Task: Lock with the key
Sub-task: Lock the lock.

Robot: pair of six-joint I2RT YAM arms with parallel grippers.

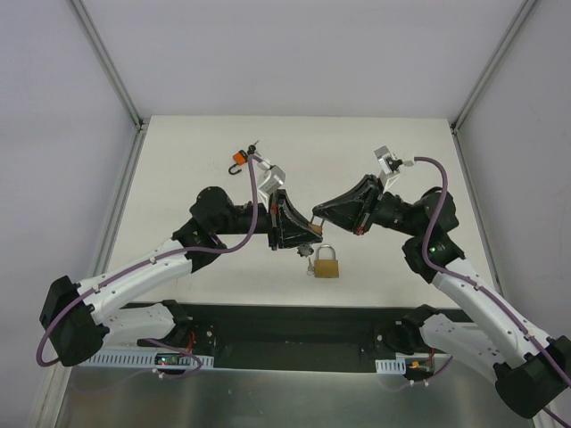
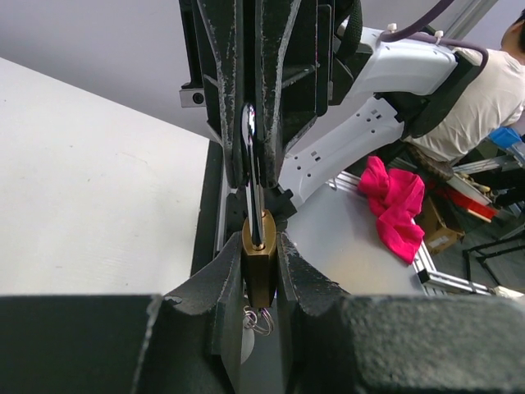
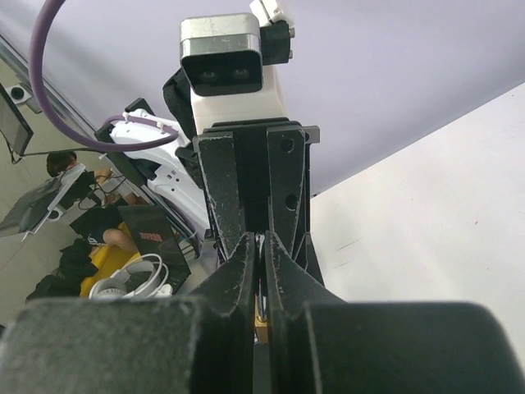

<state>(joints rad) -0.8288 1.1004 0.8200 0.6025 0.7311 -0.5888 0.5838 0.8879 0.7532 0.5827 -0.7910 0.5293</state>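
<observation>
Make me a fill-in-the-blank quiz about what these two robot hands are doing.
1. The left gripper clamps the body of a brass ___.
2. The right gripper is shut on its silver ___.
3. All this happens above a ___ table.

Missing words: padlock; shackle; white.

The padlock (image 1: 326, 263) sits between the left tool's (image 1: 306, 243) fingers, near the middle of the surface (image 1: 401, 152). The right tool (image 1: 316, 216) meets it from behind-right. An orange padlock lies farther back, left.
</observation>
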